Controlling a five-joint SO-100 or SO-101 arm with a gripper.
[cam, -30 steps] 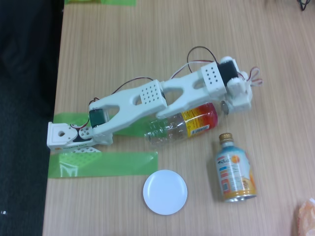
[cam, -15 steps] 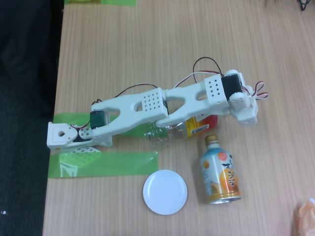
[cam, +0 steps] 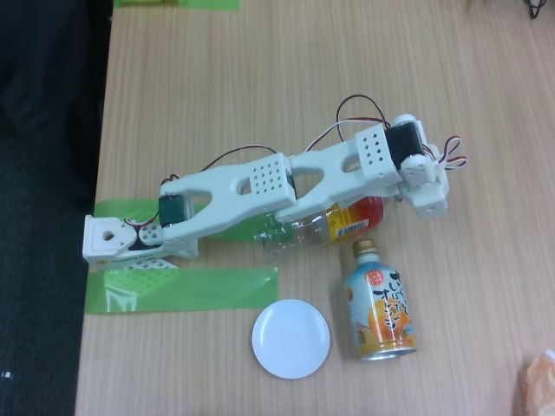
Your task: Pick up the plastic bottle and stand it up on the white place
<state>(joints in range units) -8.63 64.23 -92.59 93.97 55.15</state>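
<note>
Clear plastic bottle (cam: 334,224) lies on its side mid-frame, largely under the arm, which reaches over it for a grasp; gripper (cam: 401,192) sits by its red end, whether clenched I cannot tell; one white place (cam: 290,338) waits below, one metal can (cam: 379,301) right of it

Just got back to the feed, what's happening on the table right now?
The arm is stretched out low over the plastic bottle, which lies on its side on the table, mostly under the arm. The hand is near the bottle's cap end; whether it has a grip can't be told from here. The metal bottle-can lies right beside the bottle. The white plate sits bare near the green tape.
</note>
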